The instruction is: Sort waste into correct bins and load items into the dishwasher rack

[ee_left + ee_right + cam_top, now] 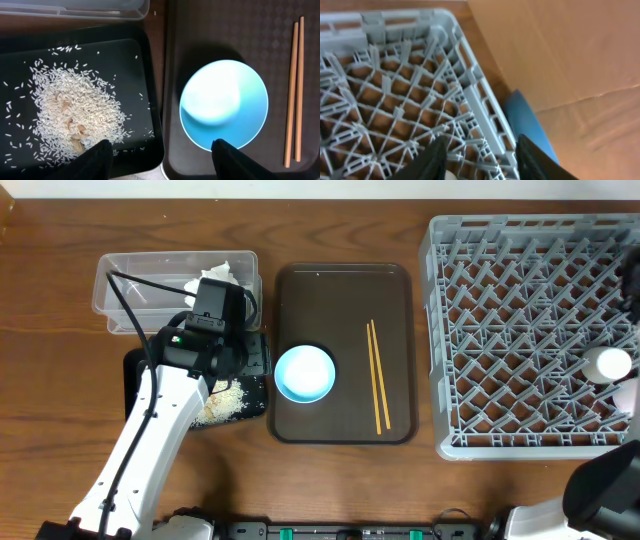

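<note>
- Waste looks sorted: the crumpled paper (215, 275) lies in the clear tub (130, 280) near the far left corner of the worktop; the rice (75, 110) is heaped in the black tray (145, 65) just in front of that tub, with stray grains scattered around the heap but inside the tray
- Loading seems only begun: one white cup (610, 365) sits among the pegs of the dishwasher rack (520, 310) by the right edge, with a second pale cup beside it; no dark blue bowl can be made out
- Left to load, by my reading: the light-blue bowl (223, 105), upright on the brown serving tray (345, 290) at mid-worktop, and the chopsticks (294, 90), lying side by side on the same tray to the bowl's right, apart from it
- The left gripper (161, 147) points down at a tilt over the seam between black tray and serving tray; its fingers are spread wide with nothing between them, one above the rice, the other above the bowl's near rim; the arm reaches in from the front left
- The right gripper (481, 150) hangs over the rack's far right corner; its fingers stand apart and nothing fills the gap; a pale sliver at the picture's bottom edge is too small to identify
</note>
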Robot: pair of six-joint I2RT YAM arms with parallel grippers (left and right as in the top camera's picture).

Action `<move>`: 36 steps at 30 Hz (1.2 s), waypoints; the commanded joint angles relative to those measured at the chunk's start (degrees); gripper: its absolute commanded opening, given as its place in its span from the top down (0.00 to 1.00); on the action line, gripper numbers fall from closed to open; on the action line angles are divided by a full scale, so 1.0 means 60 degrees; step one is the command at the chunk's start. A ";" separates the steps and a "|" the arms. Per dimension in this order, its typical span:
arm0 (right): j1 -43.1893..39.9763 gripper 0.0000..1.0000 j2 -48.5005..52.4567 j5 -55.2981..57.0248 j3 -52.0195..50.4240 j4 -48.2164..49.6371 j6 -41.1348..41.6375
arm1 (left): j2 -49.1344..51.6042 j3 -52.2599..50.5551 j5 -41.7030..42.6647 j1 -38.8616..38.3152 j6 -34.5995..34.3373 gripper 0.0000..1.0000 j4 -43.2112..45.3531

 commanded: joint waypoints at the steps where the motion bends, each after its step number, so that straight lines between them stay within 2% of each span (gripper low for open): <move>1: -0.0831 0.51 -0.0051 -0.1676 0.0240 -0.0291 0.0302 | -0.0033 0.0055 -0.0153 0.0047 0.0051 0.34 -0.0033; 3: -0.1381 0.46 -0.0051 -0.2637 0.0317 -0.0463 0.0466 | -0.0033 0.0055 -0.0153 0.0047 0.0051 0.34 -0.0033; 7: -0.2422 0.44 -0.0051 -0.3770 0.0521 -0.0616 0.0805 | -0.0033 0.0055 -0.0153 0.0047 0.0051 0.34 -0.0033; 10: -0.3184 0.32 -0.0051 -0.4375 0.0710 -0.0605 0.0801 | -0.0033 0.0055 -0.0153 0.0047 0.0051 0.34 -0.0033; 12: -0.3665 0.30 -0.0047 -0.4827 0.0761 -0.0426 0.0783 | -0.0033 0.0055 -0.0153 0.0047 0.0051 0.34 -0.0033; 22: -0.5220 0.30 0.0386 -0.5479 0.0758 0.0295 0.0503 | -0.0033 0.0055 -0.0153 0.0047 0.0051 0.34 -0.0036; 36: -0.5370 0.30 0.1916 -0.5617 0.0758 0.0280 -0.1078 | -0.0033 0.0055 -0.0153 0.0047 0.0051 0.34 -0.0029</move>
